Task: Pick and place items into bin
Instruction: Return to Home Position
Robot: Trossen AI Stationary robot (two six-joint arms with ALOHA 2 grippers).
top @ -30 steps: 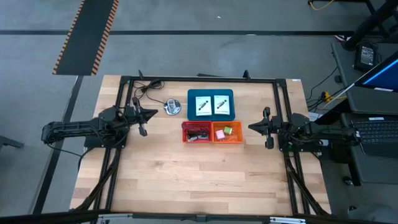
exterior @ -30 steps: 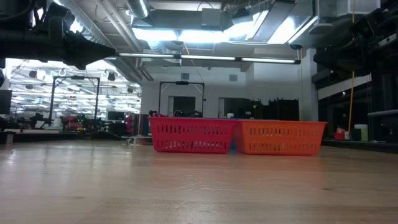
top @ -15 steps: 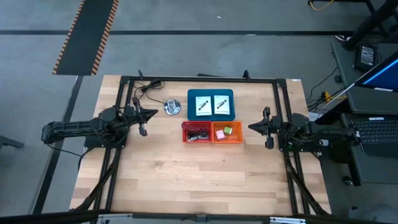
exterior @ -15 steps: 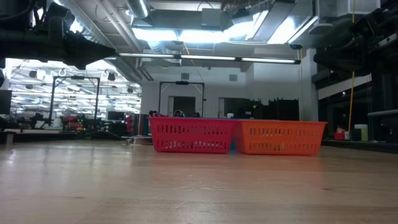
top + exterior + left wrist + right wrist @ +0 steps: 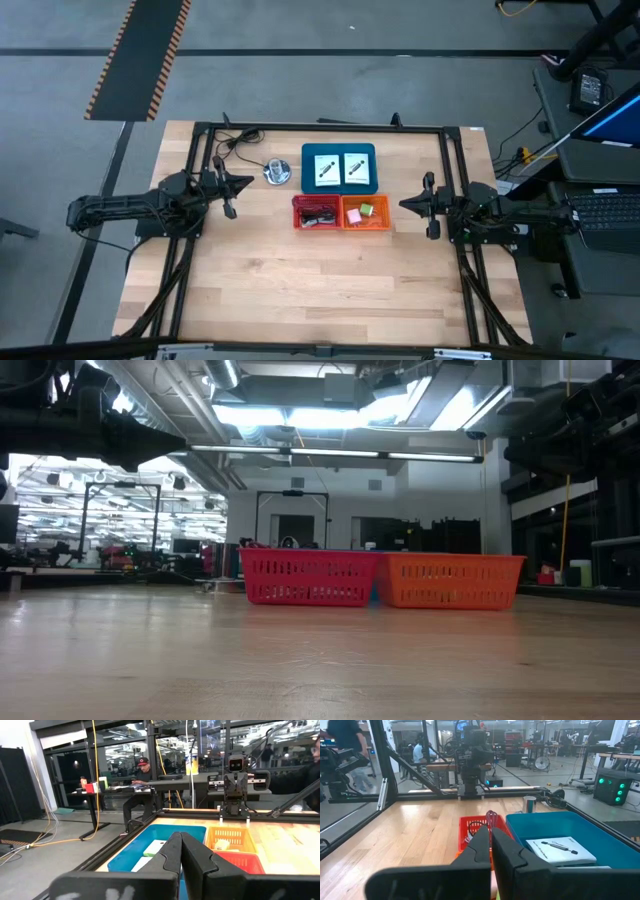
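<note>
Two white cards (image 5: 339, 168) printed with a black pen shape lie side by side in a blue tray (image 5: 339, 151) near the table's far edge. Thin black cables (image 5: 318, 215) fill a red basket (image 5: 317, 212). An orange basket (image 5: 365, 214) to its right holds a green cube (image 5: 367, 209) and a pale cube (image 5: 354, 214). My left gripper (image 5: 246, 183) hovers left of the baskets, shut and empty. My right gripper (image 5: 404, 204) hovers right of them, also shut and empty.
A round silver disc (image 5: 278, 171) sits left of the blue tray, with a loose black cable (image 5: 232, 141) at the far left corner. A black frame (image 5: 322, 127) rims the wooden table. Bare wood stretches along the near half. People show in the room beyond.
</note>
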